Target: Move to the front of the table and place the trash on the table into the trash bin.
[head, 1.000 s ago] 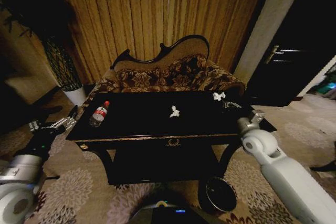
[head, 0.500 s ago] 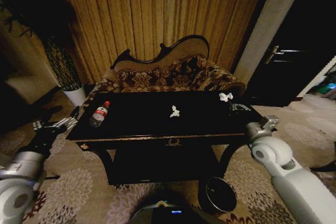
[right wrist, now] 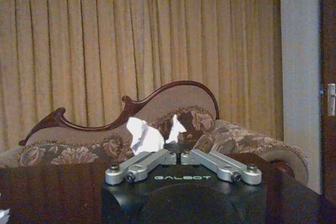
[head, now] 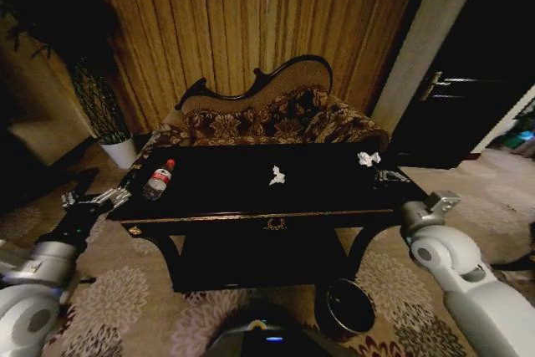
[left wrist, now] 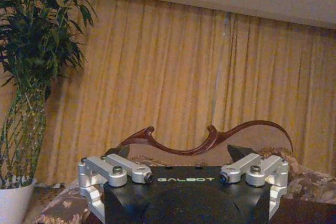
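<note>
Crumpled white paper wad [right wrist: 143, 136] was pinched in my right claw [right wrist: 176, 153] above the right end of the glossy black gold-trimmed counter [head: 217, 206]. A second wad [head: 277, 175] lay mid-counter, the clear red-capped plastic bottle [head: 157, 180] near its left end. My left claw [left wrist: 184, 174] stood wide, off the left corner. The round dark bin [head: 349, 308] sat on the floor, front right.

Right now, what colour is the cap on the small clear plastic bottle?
Red; the small clear plastic bottle shows best in the head view.
</note>
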Robot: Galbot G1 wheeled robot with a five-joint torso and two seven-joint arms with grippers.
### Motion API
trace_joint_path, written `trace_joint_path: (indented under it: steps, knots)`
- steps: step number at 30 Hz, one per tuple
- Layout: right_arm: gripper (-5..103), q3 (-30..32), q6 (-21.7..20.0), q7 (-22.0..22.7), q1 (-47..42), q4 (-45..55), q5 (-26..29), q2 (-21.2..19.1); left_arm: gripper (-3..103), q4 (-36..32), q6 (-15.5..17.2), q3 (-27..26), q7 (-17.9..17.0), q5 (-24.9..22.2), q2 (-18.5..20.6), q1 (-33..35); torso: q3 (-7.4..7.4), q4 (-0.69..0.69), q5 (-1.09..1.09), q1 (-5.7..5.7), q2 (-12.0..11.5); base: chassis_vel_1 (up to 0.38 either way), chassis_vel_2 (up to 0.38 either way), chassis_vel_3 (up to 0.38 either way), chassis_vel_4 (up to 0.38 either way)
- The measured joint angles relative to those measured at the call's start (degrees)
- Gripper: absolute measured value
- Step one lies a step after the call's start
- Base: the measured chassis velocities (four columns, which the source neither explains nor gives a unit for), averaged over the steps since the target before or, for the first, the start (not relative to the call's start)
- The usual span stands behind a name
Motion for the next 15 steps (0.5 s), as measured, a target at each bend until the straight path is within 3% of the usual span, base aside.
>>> trace_joint_path:
  steps: [15]
  knots:
    - [0, 0.8, 0.5, 0.0, -2.2, 0.4, -0.5, 0.6, 100, -0.8, 0.0, -0.4, 0.0, 0.0, -0.2, 1.5, 0.0, -0.01, 0.0, 0.0, 0.0, 0.105, -0.104, -0.109, 0.102]
